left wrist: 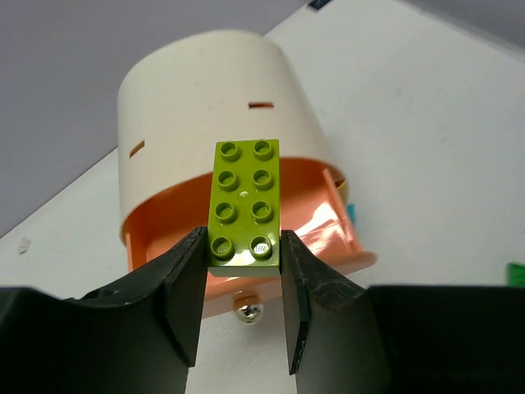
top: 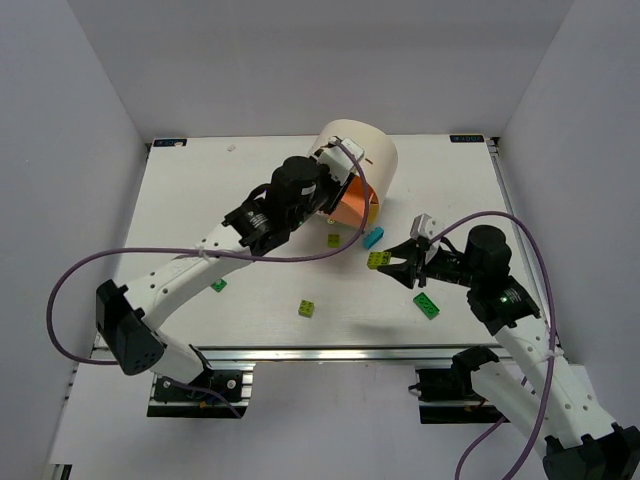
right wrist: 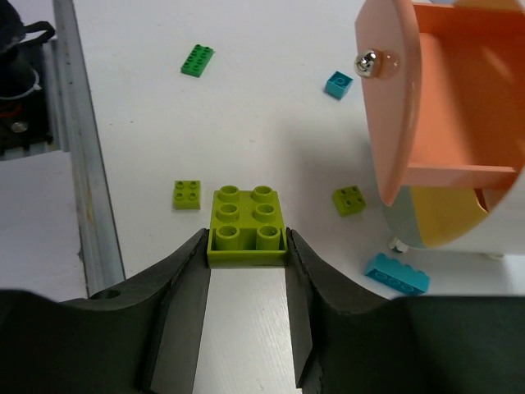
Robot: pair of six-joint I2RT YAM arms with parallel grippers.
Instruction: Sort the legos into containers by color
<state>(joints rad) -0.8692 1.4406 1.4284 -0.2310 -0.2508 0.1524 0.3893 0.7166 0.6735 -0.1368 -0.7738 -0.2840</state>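
Note:
My left gripper [left wrist: 244, 244] is shut on a long lime brick [left wrist: 246, 201], held above the pulled-out peach drawer [left wrist: 328, 226] of the cream drum [left wrist: 213, 90]. My right gripper [right wrist: 246, 245] is shut on a shorter lime brick [right wrist: 246, 223] well above the table. From above, the left gripper [top: 338, 178] sits at the drum [top: 360, 148] and the right gripper [top: 393, 262] is right of centre. Loose on the table lie two small lime bricks [right wrist: 187, 194] [right wrist: 350, 199], a long teal brick [right wrist: 397, 274], a small teal brick [right wrist: 338, 84] and a dark green brick [right wrist: 198, 61].
The open drawer's front carries a shiny round knob [right wrist: 367, 62], and a yellow drawer [right wrist: 447, 217] shows beneath it. Another dark green brick [top: 427, 305] lies near the right arm. A metal rail [right wrist: 82, 164] marks the table's near edge.

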